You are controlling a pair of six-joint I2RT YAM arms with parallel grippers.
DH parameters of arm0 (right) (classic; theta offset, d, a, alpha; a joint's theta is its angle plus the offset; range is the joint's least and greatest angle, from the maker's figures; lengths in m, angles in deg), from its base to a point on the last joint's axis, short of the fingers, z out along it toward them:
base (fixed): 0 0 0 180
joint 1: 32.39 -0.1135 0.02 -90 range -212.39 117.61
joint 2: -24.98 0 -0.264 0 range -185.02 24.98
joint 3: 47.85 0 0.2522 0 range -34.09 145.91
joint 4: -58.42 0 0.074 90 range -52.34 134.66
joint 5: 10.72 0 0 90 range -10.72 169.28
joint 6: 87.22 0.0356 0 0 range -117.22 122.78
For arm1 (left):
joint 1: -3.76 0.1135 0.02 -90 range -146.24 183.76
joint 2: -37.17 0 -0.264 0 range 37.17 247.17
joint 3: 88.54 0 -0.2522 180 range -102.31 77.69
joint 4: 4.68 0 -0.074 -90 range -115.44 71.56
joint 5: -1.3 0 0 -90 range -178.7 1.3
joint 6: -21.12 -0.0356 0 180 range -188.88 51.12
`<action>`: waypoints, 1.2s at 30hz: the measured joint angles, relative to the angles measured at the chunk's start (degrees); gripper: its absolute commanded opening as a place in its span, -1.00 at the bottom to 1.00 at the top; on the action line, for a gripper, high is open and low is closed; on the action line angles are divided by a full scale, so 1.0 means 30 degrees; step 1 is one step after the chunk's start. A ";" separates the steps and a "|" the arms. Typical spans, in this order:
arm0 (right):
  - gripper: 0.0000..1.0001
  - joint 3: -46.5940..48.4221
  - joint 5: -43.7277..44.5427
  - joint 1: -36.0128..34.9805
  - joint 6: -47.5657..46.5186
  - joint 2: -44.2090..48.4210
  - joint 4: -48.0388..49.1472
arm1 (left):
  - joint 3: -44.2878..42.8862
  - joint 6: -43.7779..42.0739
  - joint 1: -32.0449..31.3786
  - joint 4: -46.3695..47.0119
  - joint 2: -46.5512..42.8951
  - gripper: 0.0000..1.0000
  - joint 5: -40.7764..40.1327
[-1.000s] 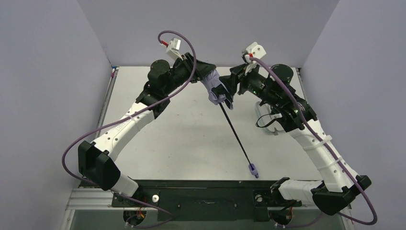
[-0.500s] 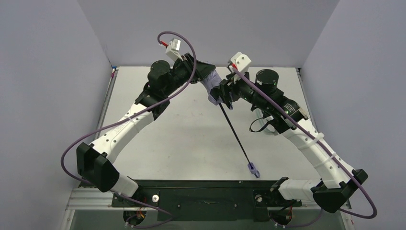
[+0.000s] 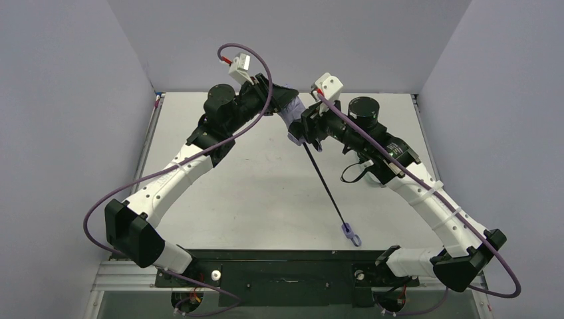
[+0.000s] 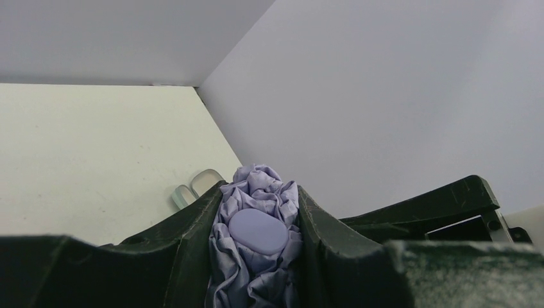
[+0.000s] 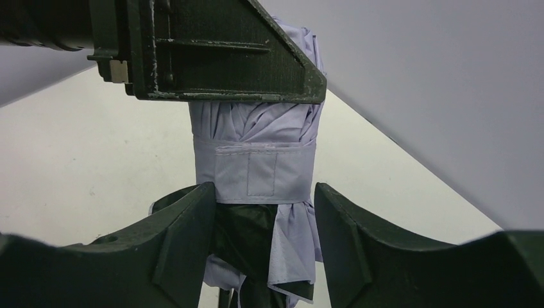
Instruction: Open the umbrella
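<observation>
The umbrella (image 3: 297, 123) is folded and held up off the table at the back centre. Its thin black shaft (image 3: 326, 186) slants down to the small lavender handle (image 3: 350, 232) near the front. My left gripper (image 3: 286, 108) is shut on the top of the bunched lavender canopy. In the left wrist view my left gripper (image 4: 260, 199) presses the fabric and its oval cap (image 4: 258, 231) from both sides. My right gripper (image 3: 307, 129) is open. In the right wrist view my right gripper (image 5: 263, 205) straddles the canopy's lower part, just under the closure strap (image 5: 256, 170), with black lining showing.
A clear rounded object (image 4: 197, 185) lies on the table near the back right wall, seen in the left wrist view. The grey back wall and side walls stand close around the white table (image 3: 253, 193). The left gripper's black finger (image 5: 212, 58) fills the top of the right wrist view.
My right gripper has moved slightly left and down at the umbrella and now straddles the canopy below the left gripper. The left arm and the umbrella have barely moved.
</observation>
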State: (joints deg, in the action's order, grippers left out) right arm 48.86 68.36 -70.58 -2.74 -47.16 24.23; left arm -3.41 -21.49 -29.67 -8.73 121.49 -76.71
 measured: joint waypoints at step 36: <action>-0.46 0.0211 0.2601 -0.0889 -0.1472 -0.0750 0.0503 | 0.0233 -0.0248 0.0066 0.0109 0.0160 -1.00 -0.0262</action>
State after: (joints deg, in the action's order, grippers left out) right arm 49.50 76.17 -73.25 -7.16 -49.41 25.74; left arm -2.71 -22.23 -29.48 -8.40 121.97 -77.50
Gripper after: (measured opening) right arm 0.224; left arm 0.340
